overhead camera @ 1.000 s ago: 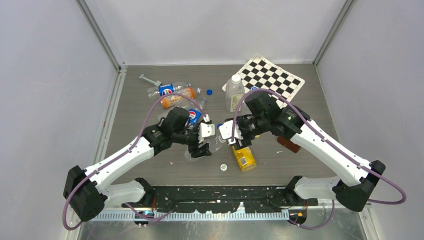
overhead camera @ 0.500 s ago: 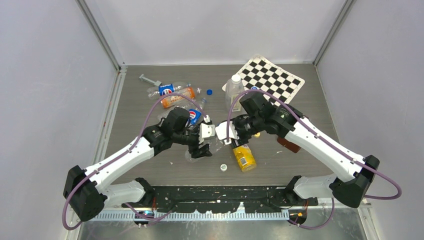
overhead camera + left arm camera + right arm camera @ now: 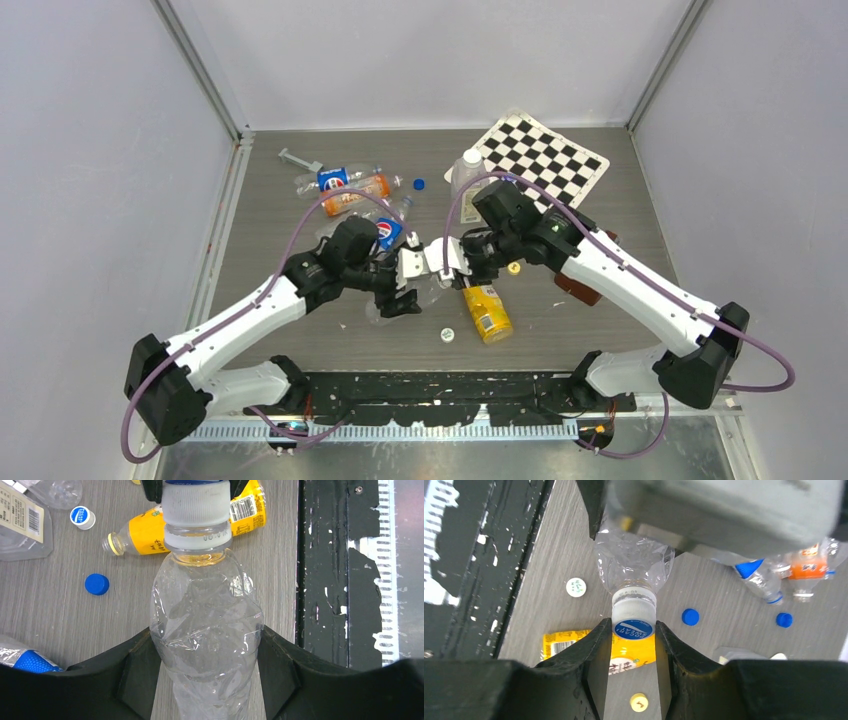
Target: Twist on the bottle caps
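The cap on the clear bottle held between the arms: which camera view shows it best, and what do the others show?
Right wrist view: the cap faces the lens, printed top readable, between the fingers of the right pincer. Left wrist shows only its ribbed white side on the bottle. Top view: too small to judge.

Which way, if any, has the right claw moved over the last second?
Yes. The right gripper slid left in the top view, away from the checkerboard and toward the left arm, closing on the bottle cap.
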